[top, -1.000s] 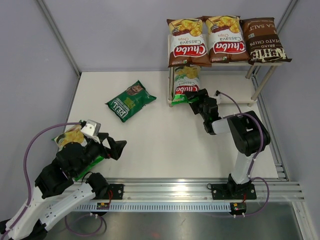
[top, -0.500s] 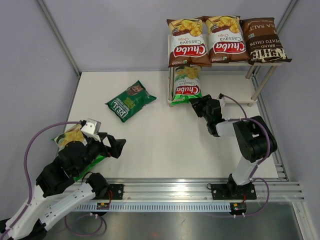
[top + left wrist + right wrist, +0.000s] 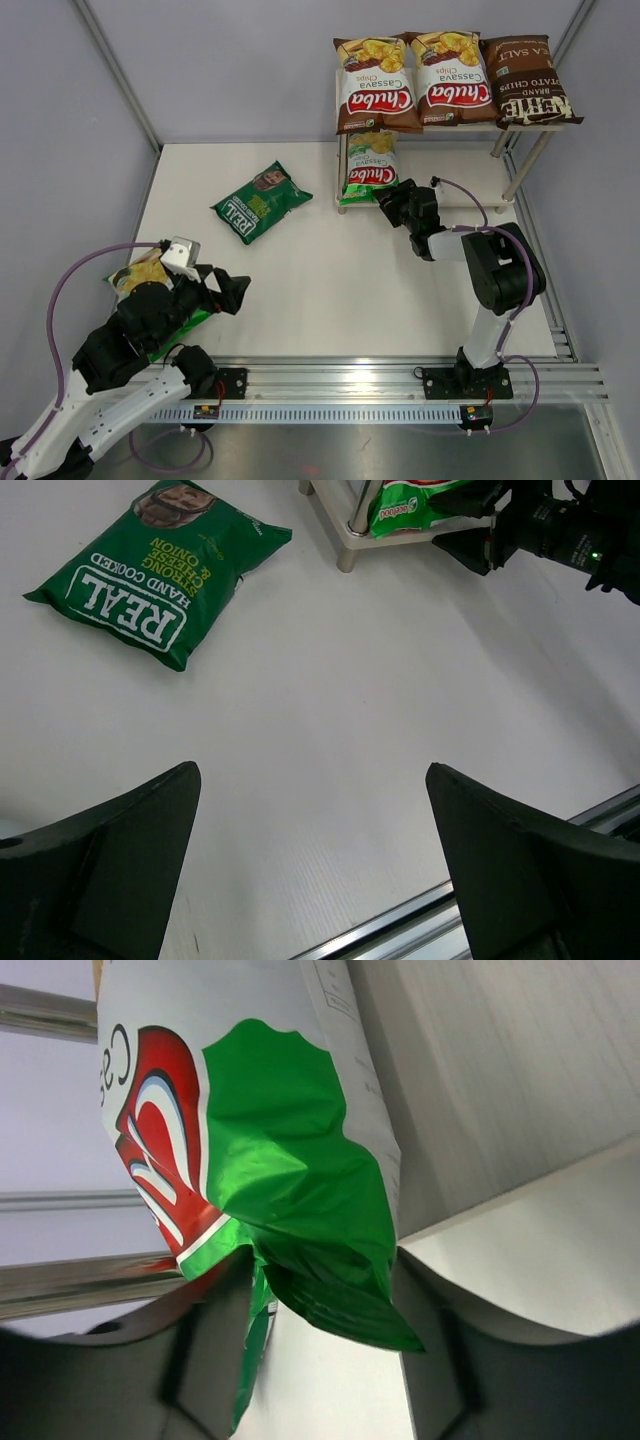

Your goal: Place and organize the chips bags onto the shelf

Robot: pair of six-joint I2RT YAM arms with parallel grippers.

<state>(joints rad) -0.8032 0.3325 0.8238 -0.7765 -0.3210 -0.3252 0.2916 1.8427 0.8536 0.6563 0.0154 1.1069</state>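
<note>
The shelf (image 3: 470, 185) stands at the back right, with two brown Chuba bags (image 3: 375, 88) (image 3: 453, 82) and the Kettle bag (image 3: 528, 82) on its top tier. A light-green Chuba bag (image 3: 369, 163) lies on the left of the lower tier. My right gripper (image 3: 392, 200) is partly open around its near green end (image 3: 290, 1180), which bunches up between the fingers (image 3: 215, 1330). The dark-green REAL bag (image 3: 262, 202) lies flat on the table; it also shows in the left wrist view (image 3: 150, 580). My left gripper (image 3: 228, 292) is open and empty. A second light-green bag (image 3: 140, 275) lies partly under the left arm.
Grey walls with metal frame bars close in the table on the left, back and right. A metal rail (image 3: 400, 375) runs along the near edge. The right side of the shelf's lower tier (image 3: 480, 190) is bare.
The right gripper has shifted a little toward the shelf, and the light-green bag's near end has moved slightly farther in under the top tier. The left arm has barely moved.
</note>
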